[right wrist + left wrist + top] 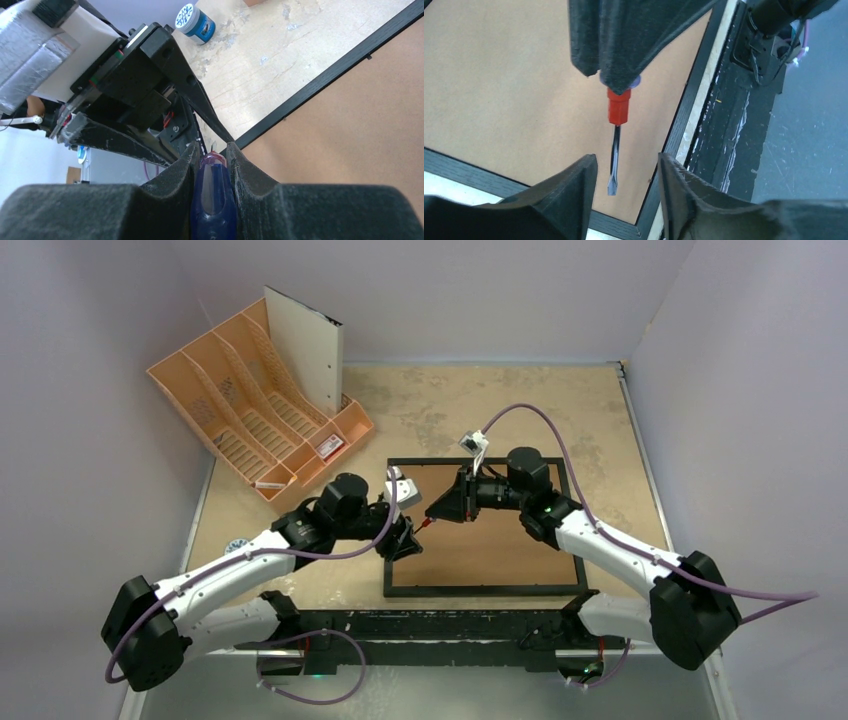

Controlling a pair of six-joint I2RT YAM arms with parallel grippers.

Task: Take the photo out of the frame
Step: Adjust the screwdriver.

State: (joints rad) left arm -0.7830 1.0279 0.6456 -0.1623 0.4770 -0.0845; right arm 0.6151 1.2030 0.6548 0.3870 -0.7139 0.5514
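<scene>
Mottled tan table (480, 400), lilac walls (90, 340) on three sides. The frame (480, 591) is laid face down at the near centre, its brown backing board (500, 545) uppermost. The photo is seen in no view and is judged to lie beneath that board. An orange file organiser (250, 410) is set well beyond the frame's far left corner.

The right gripper (443, 510) is held over the frame's left half, clamped tight on a screwdriver (618, 107) whose blade is aimed sideways at the left gripper's open jaws near the left rail. The left gripper (405, 538) is poised at that same rail, jaws roughly half apart, nothing gripped.

Step in hand, as judged: the screwdriver is to be passed to the left gripper. The blade is later best slid in flat between board and rail and levered gently, so that the print is not gouged.

The red collar and flat tip are shown best by the left wrist view. The blue handle is shown only by the right wrist view, along with a small blue-and-white pot (196, 21) outside the frame's left rail.
</scene>
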